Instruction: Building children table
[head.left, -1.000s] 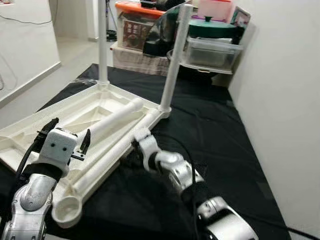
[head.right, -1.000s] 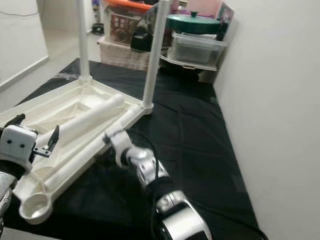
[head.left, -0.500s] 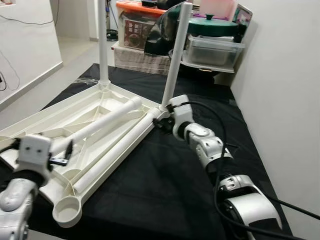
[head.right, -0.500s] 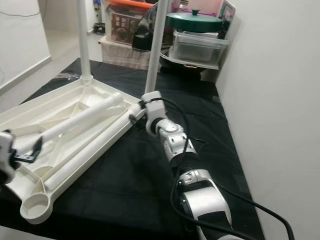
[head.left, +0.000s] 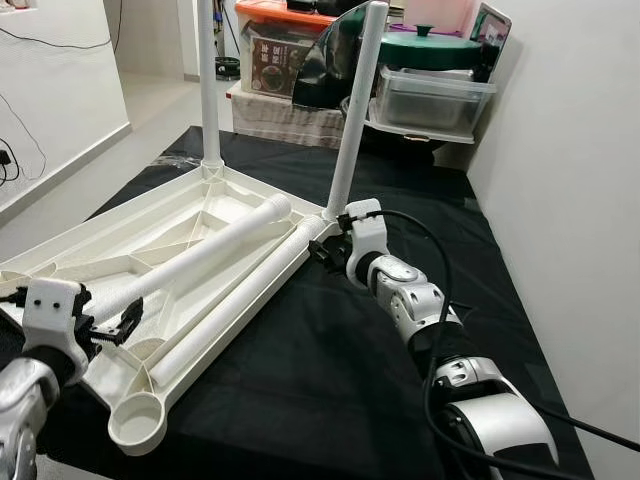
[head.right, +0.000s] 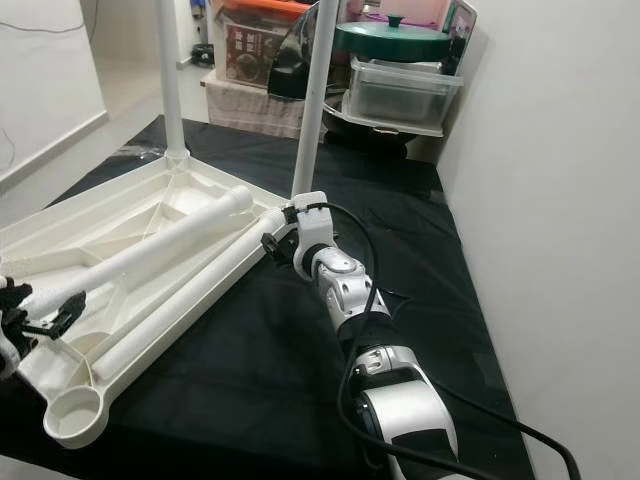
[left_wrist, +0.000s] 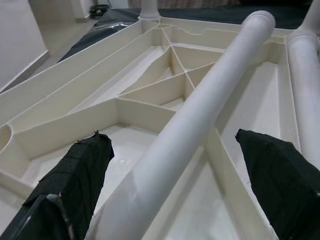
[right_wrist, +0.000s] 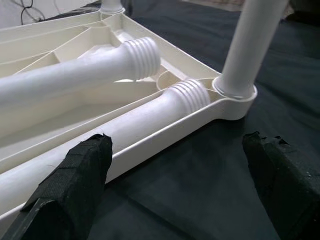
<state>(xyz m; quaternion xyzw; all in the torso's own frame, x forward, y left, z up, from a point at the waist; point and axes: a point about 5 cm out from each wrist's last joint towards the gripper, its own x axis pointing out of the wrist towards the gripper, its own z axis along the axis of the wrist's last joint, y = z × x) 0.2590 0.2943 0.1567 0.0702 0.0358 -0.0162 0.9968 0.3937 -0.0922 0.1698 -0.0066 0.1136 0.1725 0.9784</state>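
A white children's table top lies upside down on a black cloth. Two legs stand screwed into its far corners, one on the left and one on the right. Two loose legs lie side by side in the top. The near corner socket is empty. My left gripper is open, its fingers either side of the near end of a loose leg. My right gripper is open at the far right corner, facing the threaded leg ends and the upright leg's base.
Stacked storage boxes, a clear tub and a green pot lid stand behind the table. A white wall runs along the right. The black cloth is bare at the front right. Light floor lies to the left.
My right arm swung from the near side of the loose leg to the far right corner. My left gripper drew back and down toward the near left edge.
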